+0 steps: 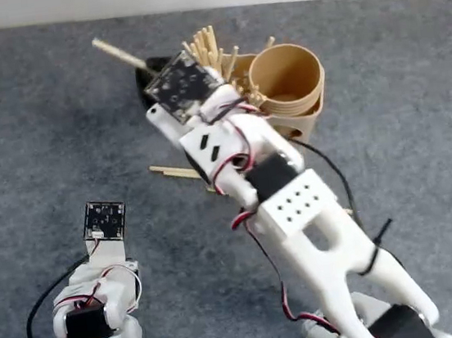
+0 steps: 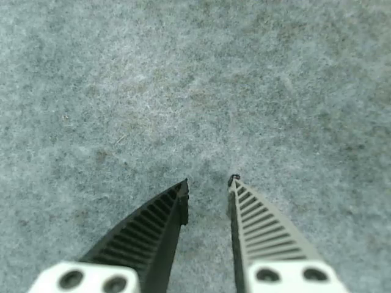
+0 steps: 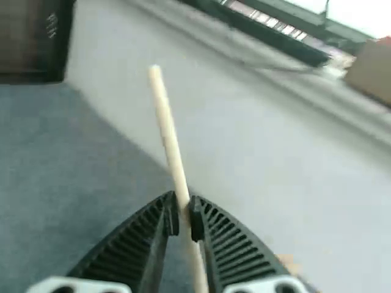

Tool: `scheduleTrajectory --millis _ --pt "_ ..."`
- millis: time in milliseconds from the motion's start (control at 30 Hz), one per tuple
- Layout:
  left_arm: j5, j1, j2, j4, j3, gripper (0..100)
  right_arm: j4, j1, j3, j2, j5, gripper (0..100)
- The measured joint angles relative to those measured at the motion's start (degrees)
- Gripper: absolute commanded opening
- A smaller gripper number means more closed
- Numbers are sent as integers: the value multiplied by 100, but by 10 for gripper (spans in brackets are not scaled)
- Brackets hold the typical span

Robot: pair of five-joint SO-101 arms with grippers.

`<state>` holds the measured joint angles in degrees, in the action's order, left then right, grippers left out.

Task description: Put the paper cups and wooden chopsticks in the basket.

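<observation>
Right wrist view: the right pincer [image 3: 183, 210] is clamped on a wooden chopstick [image 3: 166, 128], which sticks out beyond its tips. Seen from above, it hangs near the far edge of the grey carpet [image 1: 33, 143], just beside a bundle of chopsticks [image 1: 211, 49] and stacked paper cups [image 1: 285, 79]. A loose chopstick [image 1: 175, 173] lies partly under that arm. The left pincer [image 2: 208, 183], narrowly parted and holding nothing, hovers toward the near-left corner.

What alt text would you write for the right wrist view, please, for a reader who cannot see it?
The right claw is shut on a wooden chopstick, which juts out well past its tips. Behind them lie grey carpet and a pale surface beyond the carpet's edge.
</observation>
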<state>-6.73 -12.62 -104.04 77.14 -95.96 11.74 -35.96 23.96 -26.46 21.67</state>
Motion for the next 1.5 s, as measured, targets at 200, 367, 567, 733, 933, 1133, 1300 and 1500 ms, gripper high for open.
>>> scheduleTrajectory --millis 200,367,567,733,933,1133,1300,1500 --pt "0 0 0 0 0 120 0 765 0 -229 0 6" --pt "0 0 0 0 0 120 0 1213 369 -237 -18 6" --pt "0 0 0 0 0 120 -9 1468 993 -308 -26 118" --pt "0 0 0 0 0 120 -9 1495 1064 -563 -352 156" --pt "0 0 0 0 0 120 0 1486 1064 -1556 -659 156" --pt "0 0 0 0 0 120 914 1486 1064 -2514 -659 156" --pt "0 0 0 0 0 120 1978 1125 1055 -3262 -695 156" --pt "0 0 0 0 0 120 3446 651 1055 -3587 -695 156"
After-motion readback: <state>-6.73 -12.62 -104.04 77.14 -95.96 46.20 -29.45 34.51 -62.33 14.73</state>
